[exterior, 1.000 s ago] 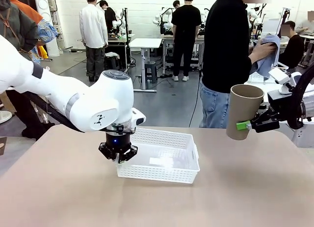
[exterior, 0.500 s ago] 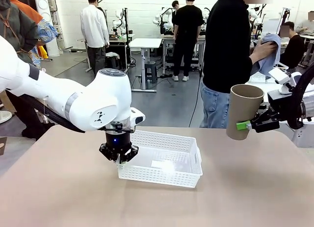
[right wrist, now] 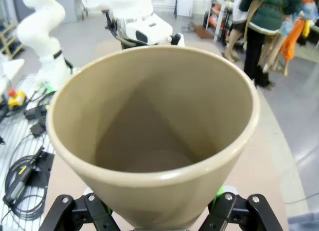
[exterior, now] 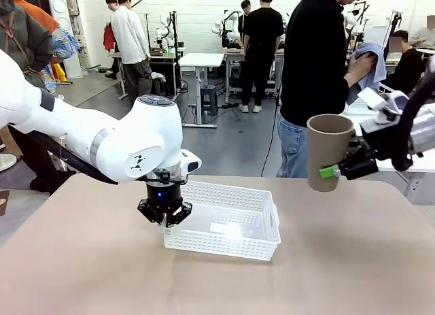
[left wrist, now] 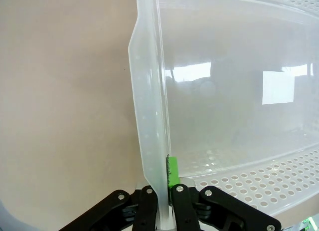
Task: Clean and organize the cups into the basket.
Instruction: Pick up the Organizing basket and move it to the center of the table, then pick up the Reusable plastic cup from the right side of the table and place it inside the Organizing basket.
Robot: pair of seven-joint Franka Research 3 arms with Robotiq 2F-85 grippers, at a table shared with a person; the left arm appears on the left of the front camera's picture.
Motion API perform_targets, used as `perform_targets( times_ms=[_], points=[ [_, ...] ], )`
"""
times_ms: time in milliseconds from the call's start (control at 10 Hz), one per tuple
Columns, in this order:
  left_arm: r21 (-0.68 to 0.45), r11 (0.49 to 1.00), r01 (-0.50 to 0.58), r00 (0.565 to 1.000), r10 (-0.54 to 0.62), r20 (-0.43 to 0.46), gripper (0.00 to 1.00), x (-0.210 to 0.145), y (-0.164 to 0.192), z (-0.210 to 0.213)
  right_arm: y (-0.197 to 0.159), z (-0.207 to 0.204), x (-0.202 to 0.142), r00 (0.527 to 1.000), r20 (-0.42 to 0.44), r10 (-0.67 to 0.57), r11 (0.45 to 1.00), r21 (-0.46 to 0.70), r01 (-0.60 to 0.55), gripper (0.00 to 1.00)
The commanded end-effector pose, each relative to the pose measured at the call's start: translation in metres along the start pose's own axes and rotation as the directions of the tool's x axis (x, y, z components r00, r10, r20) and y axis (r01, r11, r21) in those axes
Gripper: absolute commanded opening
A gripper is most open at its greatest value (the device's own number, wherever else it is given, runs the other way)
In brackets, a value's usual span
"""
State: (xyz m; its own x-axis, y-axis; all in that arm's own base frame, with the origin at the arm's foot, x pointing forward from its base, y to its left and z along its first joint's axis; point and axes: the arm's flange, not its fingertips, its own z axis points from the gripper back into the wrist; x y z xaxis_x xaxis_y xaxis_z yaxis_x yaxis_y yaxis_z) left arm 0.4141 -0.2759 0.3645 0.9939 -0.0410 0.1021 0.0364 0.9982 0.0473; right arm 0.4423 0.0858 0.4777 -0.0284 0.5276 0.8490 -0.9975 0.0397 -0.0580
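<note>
On the left, the left gripper [exterior: 164,216] points straight down, fingers clenched on the left wall of the white basket [exterior: 224,243], which sits flat mid-table. One green pad [left wrist: 172,172] presses the inside of that wall. Farther right, the right gripper [exterior: 333,171] grasps a tan cup [exterior: 326,152] by its lower side, upright, mouth up, held in the air. Beyond it, a person [exterior: 316,70] stands at the far edge holding a blue cloth [exterior: 370,63].
</note>
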Motion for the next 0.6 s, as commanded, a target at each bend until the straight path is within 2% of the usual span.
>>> perform_targets(
  times_ms=[0,200,300,400,500],
  points=[
    [0.004,1.0,-0.003,1.0,0.003,0.009,0.0,0.0,-0.002,0.001,-0.02,-0.03,0.07,0.971,-0.233,-0.046,0.998,0.035,0.055,0.82],
    [0.004,1.0,-0.003,1.0,0.003,0.009,0.0,0.0,-0.002,0.001,-0.032,-0.075,0.104,0.868,-0.489,-0.082,0.991,0.05,0.122,0.82],
    [0.004,1.0,-0.003,1.0,0.003,0.009,0.0,0.0,-0.002,0.001,-0.037,-0.1,0.108,0.766,-0.634,-0.109,0.982,0.051,0.182,0.82],
    [0.004,1.0,-0.003,1.0,0.003,0.009,0.0,0.0,-0.002,0.001,-0.04,-0.12,0.106,0.681,-0.723,-0.117,0.975,0.046,0.217,0.82],
    [0.004,1.0,-0.003,1.0,0.003,0.009,0.0,0.0,-0.002,0.001,-0.041,-0.138,0.101,0.621,-0.779,-0.094,0.972,0.064,0.227,0.82]
  ],
)
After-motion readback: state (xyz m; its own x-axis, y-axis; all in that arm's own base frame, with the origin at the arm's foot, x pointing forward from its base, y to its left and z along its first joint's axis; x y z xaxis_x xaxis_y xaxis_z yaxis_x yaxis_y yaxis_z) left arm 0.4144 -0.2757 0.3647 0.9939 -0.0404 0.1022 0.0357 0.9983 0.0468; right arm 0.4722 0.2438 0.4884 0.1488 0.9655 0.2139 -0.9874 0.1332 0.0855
